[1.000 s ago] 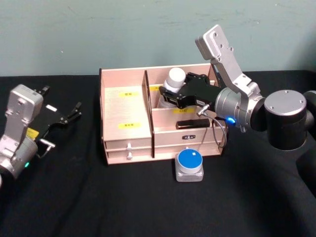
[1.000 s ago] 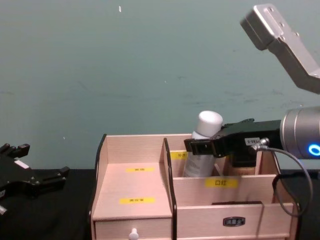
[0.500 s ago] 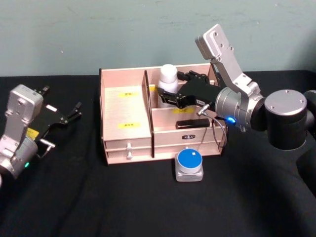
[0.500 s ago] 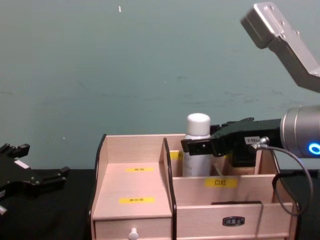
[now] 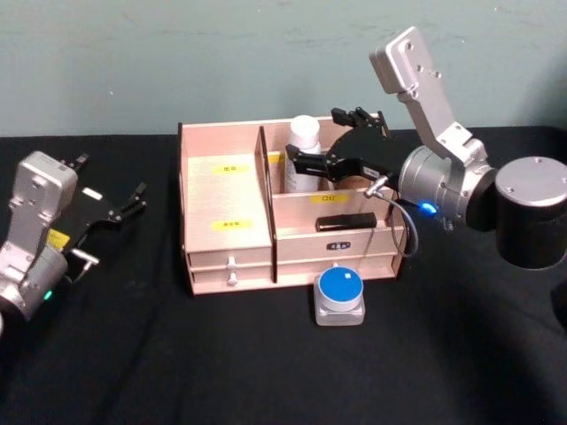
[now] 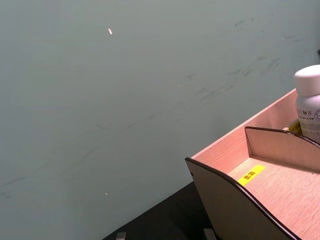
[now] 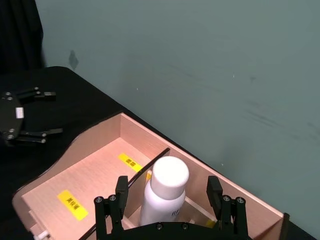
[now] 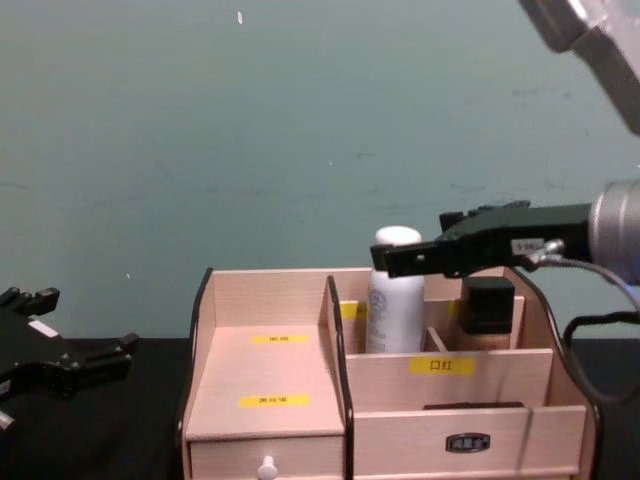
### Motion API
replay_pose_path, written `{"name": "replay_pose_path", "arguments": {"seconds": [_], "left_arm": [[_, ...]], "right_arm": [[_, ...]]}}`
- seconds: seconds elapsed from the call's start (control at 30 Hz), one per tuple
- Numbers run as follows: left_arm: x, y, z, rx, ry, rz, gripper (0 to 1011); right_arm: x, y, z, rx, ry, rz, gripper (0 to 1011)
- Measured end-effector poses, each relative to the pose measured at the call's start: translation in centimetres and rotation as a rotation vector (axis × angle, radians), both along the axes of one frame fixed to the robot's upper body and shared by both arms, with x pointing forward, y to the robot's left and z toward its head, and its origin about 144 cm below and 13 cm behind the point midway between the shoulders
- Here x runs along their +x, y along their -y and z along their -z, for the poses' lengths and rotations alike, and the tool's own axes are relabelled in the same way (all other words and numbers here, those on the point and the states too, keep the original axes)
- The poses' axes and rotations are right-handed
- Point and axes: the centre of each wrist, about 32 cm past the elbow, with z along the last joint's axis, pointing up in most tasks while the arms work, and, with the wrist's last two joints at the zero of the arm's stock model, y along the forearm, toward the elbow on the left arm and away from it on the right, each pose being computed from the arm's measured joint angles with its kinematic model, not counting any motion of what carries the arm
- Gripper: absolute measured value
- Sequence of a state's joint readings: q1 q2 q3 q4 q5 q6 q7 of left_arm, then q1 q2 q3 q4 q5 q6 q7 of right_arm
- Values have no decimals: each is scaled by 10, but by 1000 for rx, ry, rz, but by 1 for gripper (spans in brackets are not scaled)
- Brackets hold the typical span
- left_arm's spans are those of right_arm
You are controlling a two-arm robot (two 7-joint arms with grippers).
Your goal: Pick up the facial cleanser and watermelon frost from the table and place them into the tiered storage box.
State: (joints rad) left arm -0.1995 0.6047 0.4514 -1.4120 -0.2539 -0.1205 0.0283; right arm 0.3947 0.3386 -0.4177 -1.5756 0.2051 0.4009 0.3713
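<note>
A white bottle (image 5: 303,152) with a white cap stands upright in the back middle compartment of the tiered storage box (image 5: 221,190); I cannot tell from its label which task item it is. My right gripper (image 5: 313,135) is open, one finger on each side of the cap, touching nothing. The right wrist view shows the bottle (image 7: 165,192) between the spread fingers (image 7: 121,185). From the chest the bottle (image 8: 393,300) stands behind the divider, with the right gripper (image 8: 415,245) level with its cap. My left gripper (image 5: 111,177) is held open above the table, far left.
A black-capped container (image 8: 488,305) stands in the compartment right of the bottle. A flat black item (image 5: 345,221) lies in the lower front tier. A grey block with a round blue top (image 5: 341,288) sits on the black table in front of the drawers.
The right gripper, shut on the tilted bottle before, has set it upright in the back compartment, opened, and drawn up and back. The left arm has not moved.
</note>
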Motion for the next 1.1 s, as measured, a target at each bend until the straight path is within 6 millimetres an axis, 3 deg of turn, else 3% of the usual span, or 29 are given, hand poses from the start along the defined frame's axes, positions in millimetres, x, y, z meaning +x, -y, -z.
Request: {"name": "replay_pose_path", "arguments": {"seconds": [0.2,0.37,0.73,1.1], "left_arm": [[0,0,0,0,0,0,1001],[0,0,0,0,0,0,1001],[0,0,0,0,0,0,1001],[0,0,0,0,0,0,1001]], "right_arm": [[-26,11,-10,-6,-5,-14,1002],[-61,23,-14,-27,-39,-16,1002],[-131,32,2,-73,-164,53,1002],[-154,22,27,-129,-251,114,1002]]}}
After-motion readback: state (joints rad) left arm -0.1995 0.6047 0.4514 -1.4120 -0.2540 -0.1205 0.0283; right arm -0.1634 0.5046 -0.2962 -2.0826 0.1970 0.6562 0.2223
